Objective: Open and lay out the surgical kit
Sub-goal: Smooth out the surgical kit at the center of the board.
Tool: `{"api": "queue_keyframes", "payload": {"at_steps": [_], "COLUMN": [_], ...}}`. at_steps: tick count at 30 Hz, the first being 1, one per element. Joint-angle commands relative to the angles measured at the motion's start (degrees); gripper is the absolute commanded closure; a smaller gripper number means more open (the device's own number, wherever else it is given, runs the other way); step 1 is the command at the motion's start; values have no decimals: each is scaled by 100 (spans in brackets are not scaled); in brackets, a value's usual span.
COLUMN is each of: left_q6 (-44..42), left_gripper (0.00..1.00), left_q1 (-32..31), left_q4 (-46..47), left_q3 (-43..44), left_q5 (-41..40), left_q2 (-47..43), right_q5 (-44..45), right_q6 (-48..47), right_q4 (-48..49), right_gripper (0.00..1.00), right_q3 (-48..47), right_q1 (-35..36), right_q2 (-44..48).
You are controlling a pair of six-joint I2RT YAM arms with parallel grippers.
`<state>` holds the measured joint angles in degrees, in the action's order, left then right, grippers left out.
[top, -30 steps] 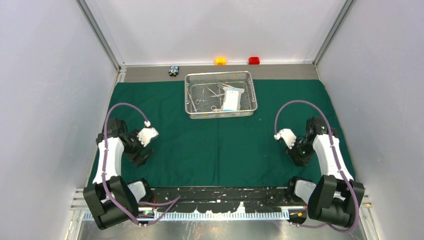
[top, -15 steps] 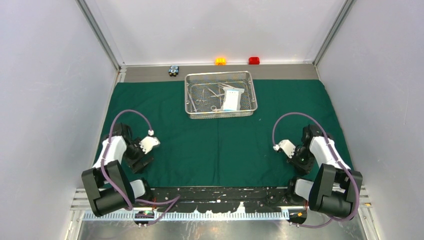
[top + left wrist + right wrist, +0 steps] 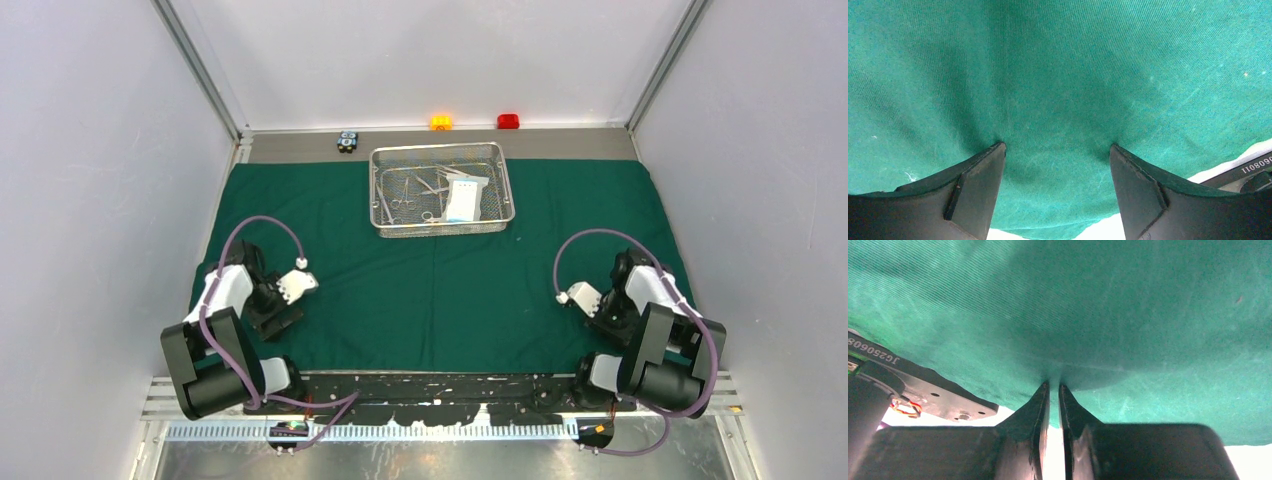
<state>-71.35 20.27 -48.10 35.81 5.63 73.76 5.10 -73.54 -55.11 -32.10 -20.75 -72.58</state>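
The left gripper (image 3: 1056, 146) stood wide, its fingers apart just over the cloth (image 3: 440, 290) with nothing between them. The right gripper (image 3: 1054, 384) was narrow, its jaws almost together with a thin slit left and the tips at the cloth. They did not pinch it. Both were well nearer the arm bases than the tray (image 3: 505, 190), one off to its left, the other to its right. The tray sat on the cloth's far part. Inside the tray, the packet (image 3: 462, 198) lay to the right and the steel instruments (image 3: 405, 195) to the left. Beyond the tray, off the cloth, stood a black-blue block (image 3: 347, 140), an orange block (image 3: 440, 122) and a red block (image 3: 508, 121).
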Motion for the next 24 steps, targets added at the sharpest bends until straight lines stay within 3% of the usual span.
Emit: {"api": "queue_keyframes", "payload": {"at_steps": [1, 17, 24], "left_q6": [-480, -1454, -969], "left_gripper": [21, 18, 18], "left_q1": [126, 38, 56], "left_q4": [620, -1395, -1454], "left_q3": [-350, -130, 431], "left_q5": [-494, -227, -81], "left_q2": [-25, -1566, -1358], "right_q5": [162, 373, 91], "right_q6": [-422, -998, -991], "right_q4": [251, 602, 135], "right_gripper": [83, 83, 84], "right_q3": [-67, -154, -499], "right_q1": [-278, -984, -1116], "right_q2": [-88, -352, -223]}}
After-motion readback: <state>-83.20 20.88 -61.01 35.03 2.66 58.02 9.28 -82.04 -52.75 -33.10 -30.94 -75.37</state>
